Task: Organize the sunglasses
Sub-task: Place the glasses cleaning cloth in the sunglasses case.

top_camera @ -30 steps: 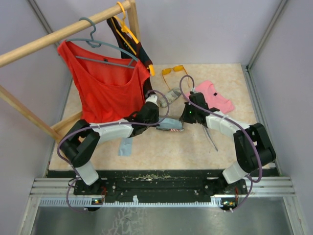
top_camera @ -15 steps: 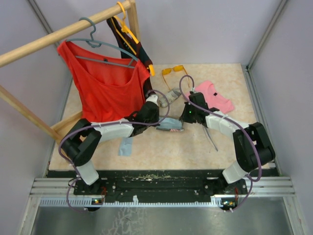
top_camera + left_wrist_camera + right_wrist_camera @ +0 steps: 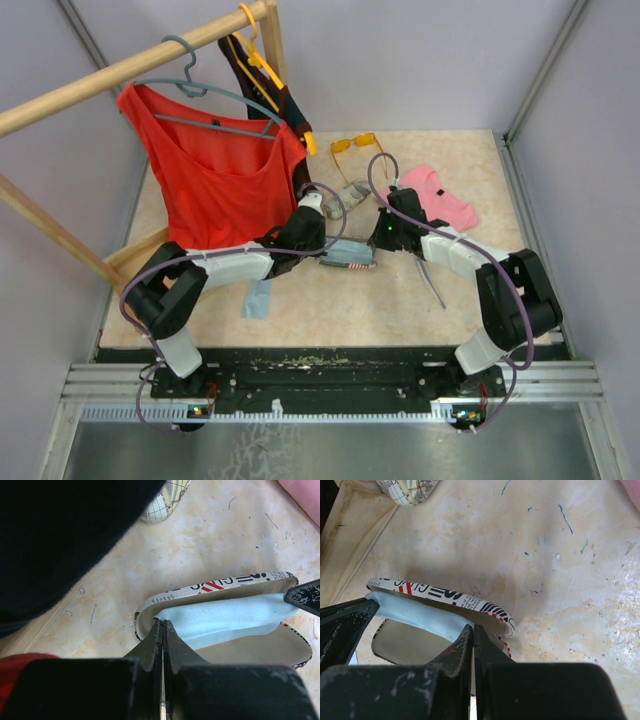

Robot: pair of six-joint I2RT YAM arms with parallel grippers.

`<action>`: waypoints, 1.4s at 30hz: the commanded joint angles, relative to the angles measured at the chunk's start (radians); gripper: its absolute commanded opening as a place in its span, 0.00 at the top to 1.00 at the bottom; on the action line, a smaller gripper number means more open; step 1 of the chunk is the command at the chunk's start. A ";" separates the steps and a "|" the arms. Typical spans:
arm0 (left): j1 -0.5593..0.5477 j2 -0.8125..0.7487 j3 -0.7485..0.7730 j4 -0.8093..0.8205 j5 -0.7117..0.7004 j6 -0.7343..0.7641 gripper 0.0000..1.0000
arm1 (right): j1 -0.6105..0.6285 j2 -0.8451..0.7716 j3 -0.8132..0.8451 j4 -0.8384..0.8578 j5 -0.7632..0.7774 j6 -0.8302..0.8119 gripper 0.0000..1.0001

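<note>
An open newsprint-patterned glasses case lies mid-table with a light-blue cloth stretched inside it. My left gripper is shut on the cloth's left corner. At the cloth's other end my right gripper is shut on it. The orange-lensed sunglasses lie at the back of the table. The slim greyish sunglasses lie beside my right forearm, apart from both grippers.
A map-patterned case lies behind the open one. A second blue cloth is near the front left. A pink shirt lies at the right. A red top hangs on the wooden rack.
</note>
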 commanded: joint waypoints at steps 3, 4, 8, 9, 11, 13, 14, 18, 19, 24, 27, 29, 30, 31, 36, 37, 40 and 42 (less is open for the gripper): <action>0.011 0.009 0.027 0.031 -0.001 0.010 1.00 | -0.009 0.011 0.059 0.050 0.006 -0.017 1.00; 0.011 0.009 0.026 0.032 -0.001 0.011 1.00 | -0.009 0.011 0.059 0.050 0.005 -0.016 1.00; 0.013 0.008 0.024 0.033 -0.001 0.010 1.00 | -0.010 0.009 0.062 0.050 0.006 -0.017 1.00; 0.013 0.008 0.024 0.034 -0.001 0.010 1.00 | -0.010 0.009 0.063 0.048 0.006 -0.018 1.00; 0.013 0.007 0.024 0.037 0.004 0.009 1.00 | -0.010 0.009 0.064 0.047 0.006 -0.018 1.00; 0.013 0.009 0.026 0.038 0.007 0.011 1.00 | -0.010 0.011 0.065 0.045 0.006 -0.020 1.00; 0.013 0.009 0.026 0.039 0.008 0.010 1.00 | -0.010 0.011 0.065 0.046 0.005 -0.019 1.00; 0.013 0.009 0.026 0.044 0.009 0.011 1.00 | -0.010 0.016 0.064 0.045 0.008 -0.021 1.00; 0.014 0.009 0.026 0.044 0.009 0.011 1.00 | -0.010 0.017 0.062 0.045 0.008 -0.021 1.00; 0.014 0.013 0.029 0.046 0.007 0.013 1.00 | -0.010 0.017 0.061 0.044 0.009 -0.022 1.00; 0.014 0.014 0.028 0.047 0.003 0.013 1.00 | -0.010 0.018 0.061 0.044 0.011 -0.022 1.00; 0.014 0.014 0.028 0.047 0.003 0.013 1.00 | -0.010 0.020 0.062 0.045 0.012 -0.023 1.00; 0.014 0.015 0.028 0.048 0.003 0.013 1.00 | -0.011 0.020 0.062 0.045 0.012 -0.022 1.00; 0.015 0.017 0.029 0.047 0.006 0.014 1.00 | -0.012 0.021 0.062 0.044 0.012 -0.023 1.00; 0.016 0.023 0.031 0.050 0.011 0.013 1.00 | -0.012 0.021 0.064 0.045 0.013 -0.024 1.00; 0.016 0.024 0.032 0.051 0.012 0.012 1.00 | -0.012 0.021 0.064 0.045 0.015 -0.024 1.00; 0.016 0.024 0.033 0.052 0.015 0.012 1.00 | -0.012 0.023 0.065 0.045 0.014 -0.024 1.00; 0.017 0.024 0.033 0.054 0.014 0.012 0.99 | -0.012 0.023 0.064 0.044 0.014 -0.024 1.00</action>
